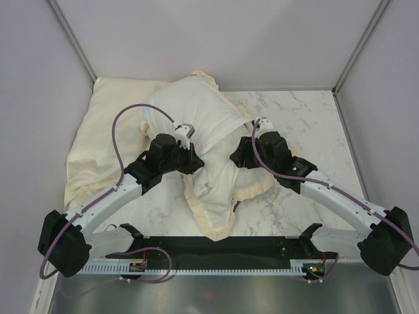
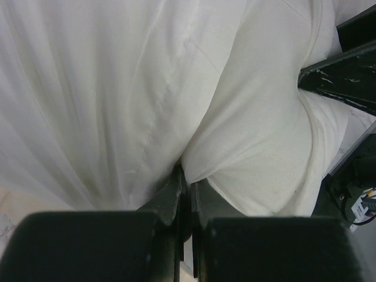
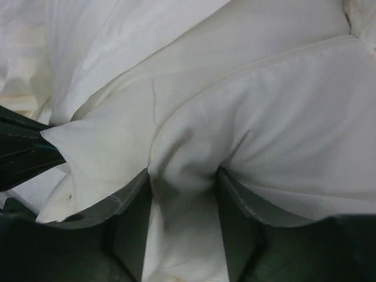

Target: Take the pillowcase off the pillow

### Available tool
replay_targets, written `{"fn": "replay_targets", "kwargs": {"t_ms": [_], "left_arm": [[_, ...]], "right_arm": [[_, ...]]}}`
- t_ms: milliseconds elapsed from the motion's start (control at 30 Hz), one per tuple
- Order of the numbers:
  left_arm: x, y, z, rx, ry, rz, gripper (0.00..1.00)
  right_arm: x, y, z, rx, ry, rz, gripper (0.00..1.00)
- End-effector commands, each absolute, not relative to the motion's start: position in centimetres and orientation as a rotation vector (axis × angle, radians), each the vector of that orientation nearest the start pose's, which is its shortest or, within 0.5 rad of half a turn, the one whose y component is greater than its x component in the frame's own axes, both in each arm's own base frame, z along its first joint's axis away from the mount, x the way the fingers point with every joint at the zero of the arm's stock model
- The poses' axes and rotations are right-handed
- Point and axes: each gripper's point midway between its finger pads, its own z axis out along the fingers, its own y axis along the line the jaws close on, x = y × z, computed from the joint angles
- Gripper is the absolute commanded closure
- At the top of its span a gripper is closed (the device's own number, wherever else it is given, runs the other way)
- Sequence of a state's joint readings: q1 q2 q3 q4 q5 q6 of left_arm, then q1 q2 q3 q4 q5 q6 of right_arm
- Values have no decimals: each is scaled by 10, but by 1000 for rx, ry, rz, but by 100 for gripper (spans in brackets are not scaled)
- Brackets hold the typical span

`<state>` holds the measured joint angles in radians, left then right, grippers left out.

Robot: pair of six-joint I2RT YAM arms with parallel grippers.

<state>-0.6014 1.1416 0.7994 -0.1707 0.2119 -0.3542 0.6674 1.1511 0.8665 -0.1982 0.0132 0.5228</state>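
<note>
our left gripper [image 2: 188,182] is pressed nearly together, pinching a thin fold of the pillowcase [image 1: 209,209]. our right gripper [image 3: 182,200] stands wider, closing on a thick bunch of the same white fabric. both are at the narrow waist of the bundle at the middle of the table [image 1: 294,118]. the frilled slack trails toward six o'clock. the pillow [image 1: 193,111] seems to be the plump bulge at twelve o'clock, mostly covered. a pale yellow cloth [image 1: 98,144] lies at nine o'clock. we judge the stripping barely begun. next we need one hand anchoring the pillow while the other drags the cover off, without losing the thin pinch.
</note>
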Motion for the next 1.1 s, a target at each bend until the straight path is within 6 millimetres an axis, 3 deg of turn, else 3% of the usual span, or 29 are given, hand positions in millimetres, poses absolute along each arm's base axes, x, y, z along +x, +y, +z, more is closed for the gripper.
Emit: {"fn": "replay_targets", "kwargs": {"t_ms": [0, 33, 167, 367, 567, 800, 967, 1067], "left_arm": [[280, -226, 190, 347, 2073, -686, 98], [279, -225, 191, 347, 2067, -682, 98], [284, -218, 189, 318, 2071, -636, 98], [304, -201, 188, 209, 2089, -500, 98], [323, -189, 212, 130, 2052, -436, 98], [334, -165, 231, 57, 2028, -435, 98], [327, -159, 246, 54, 1989, -459, 98], [323, -156, 247, 54, 1990, -454, 98]], "right_arm": [[291, 246, 191, -77, 2139, 619, 51], [294, 246, 184, -72, 2157, 597, 70], [297, 236, 181, -49, 2172, 522, 100], [293, 192, 196, 21, 2145, 320, 100], [276, 139, 196, 107, 2144, 120, 100], [268, 94, 201, 186, 2136, 20, 100], [275, 70, 185, 233, 2176, -47, 100], [279, 66, 172, 242, 2198, -46, 100]]}}
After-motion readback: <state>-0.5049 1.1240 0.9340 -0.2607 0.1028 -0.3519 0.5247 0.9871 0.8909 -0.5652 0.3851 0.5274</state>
